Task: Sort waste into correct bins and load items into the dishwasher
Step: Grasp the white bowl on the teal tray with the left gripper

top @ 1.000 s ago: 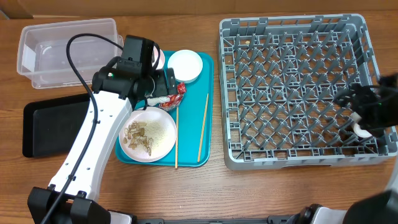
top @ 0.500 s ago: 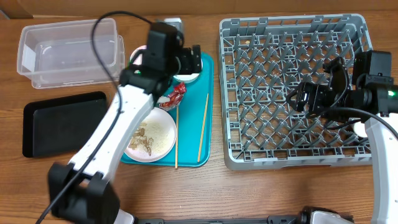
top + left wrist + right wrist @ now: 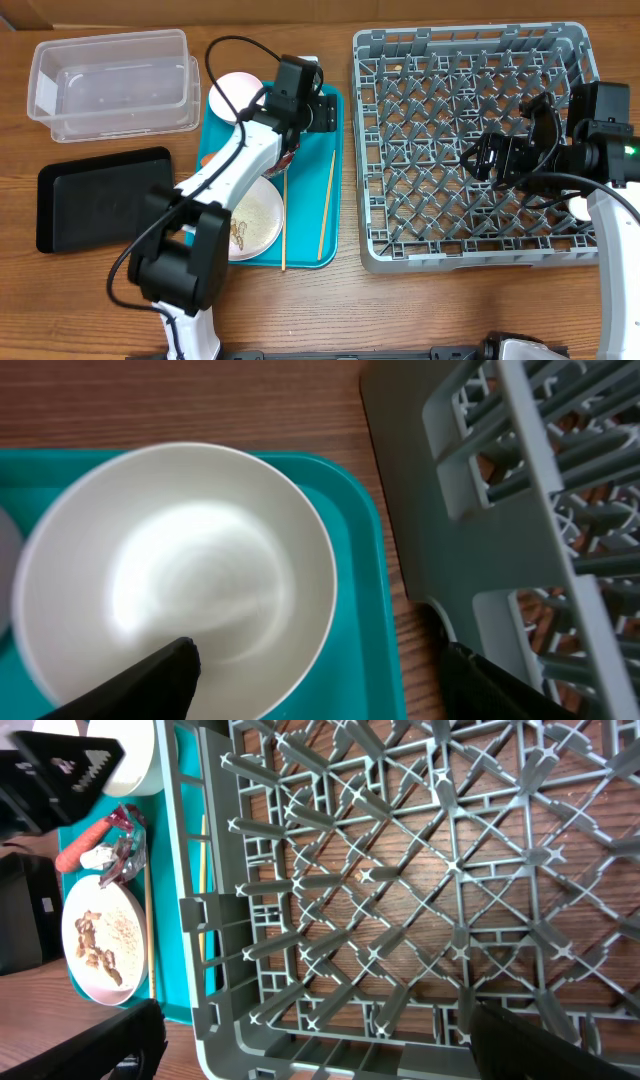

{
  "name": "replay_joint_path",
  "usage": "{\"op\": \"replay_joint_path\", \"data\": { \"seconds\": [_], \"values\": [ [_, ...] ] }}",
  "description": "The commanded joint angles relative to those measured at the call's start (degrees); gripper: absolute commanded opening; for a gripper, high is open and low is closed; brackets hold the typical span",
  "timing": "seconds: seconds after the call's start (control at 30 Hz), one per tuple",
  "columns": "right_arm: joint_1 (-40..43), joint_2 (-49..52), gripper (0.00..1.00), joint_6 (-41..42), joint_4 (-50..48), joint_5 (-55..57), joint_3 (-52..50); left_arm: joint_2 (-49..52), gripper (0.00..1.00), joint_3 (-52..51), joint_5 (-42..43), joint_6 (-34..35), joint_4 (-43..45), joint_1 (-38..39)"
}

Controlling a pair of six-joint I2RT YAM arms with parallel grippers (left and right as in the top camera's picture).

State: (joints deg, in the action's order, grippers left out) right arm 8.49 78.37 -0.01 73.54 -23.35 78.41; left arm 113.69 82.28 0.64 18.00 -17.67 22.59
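My left gripper [image 3: 312, 106] [image 3: 320, 682] is open over the far right corner of the teal tray [image 3: 332, 240]. One finger [image 3: 150, 680] is above a white bowl [image 3: 180, 570], the other outside its rim over bare wood. A second white bowl [image 3: 235, 92] sits at the tray's far left. The white plate [image 3: 255, 222] holds nut-shell scraps [image 3: 92, 935]. The red wrapper [image 3: 125, 855] and the carrot [image 3: 85, 845] lie beside it, and two chopsticks [image 3: 326, 205] lie on the tray. My right gripper [image 3: 500, 155] [image 3: 310, 1040] hangs open over the grey dish rack [image 3: 480, 250]. A white cup [image 3: 578, 208] stands in the rack.
The clear tub [image 3: 115, 82] stands at the far left with the black tray [image 3: 100, 197] in front of it. A narrow strip of bare wood separates the teal tray from the rack.
My left arm swung from the tray's middle to the bowl at its far right corner, jaws narrowing slightly. My right gripper rose from the cup in the rack's near right corner, then stayed still.
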Motion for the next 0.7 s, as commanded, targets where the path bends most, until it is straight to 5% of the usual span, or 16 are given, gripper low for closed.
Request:
{"op": "replay_joint_path", "data": {
  "seconds": [0.0,0.2,0.37,0.67],
  "values": [
    [-0.2,-0.5,1.00,-0.4,0.1,-0.3,1.1,2.9,0.79,0.7,1.1,0.1,1.3,1.2],
    [-0.2,-0.5,1.00,-0.4,0.3,-0.3,1.1,6.0,0.75,0.7,0.4,0.0,2.5,1.5],
    [-0.2,-0.5,1.00,-0.4,0.7,-0.3,1.1,7.9,0.62,0.7,0.2,0.0,3.0,1.5],
    [-0.2,-0.5,1.00,-0.4,0.8,-0.3,1.1,8.0,0.04,1.6,0.0,0.0,5.1,1.4]
  ]
}}
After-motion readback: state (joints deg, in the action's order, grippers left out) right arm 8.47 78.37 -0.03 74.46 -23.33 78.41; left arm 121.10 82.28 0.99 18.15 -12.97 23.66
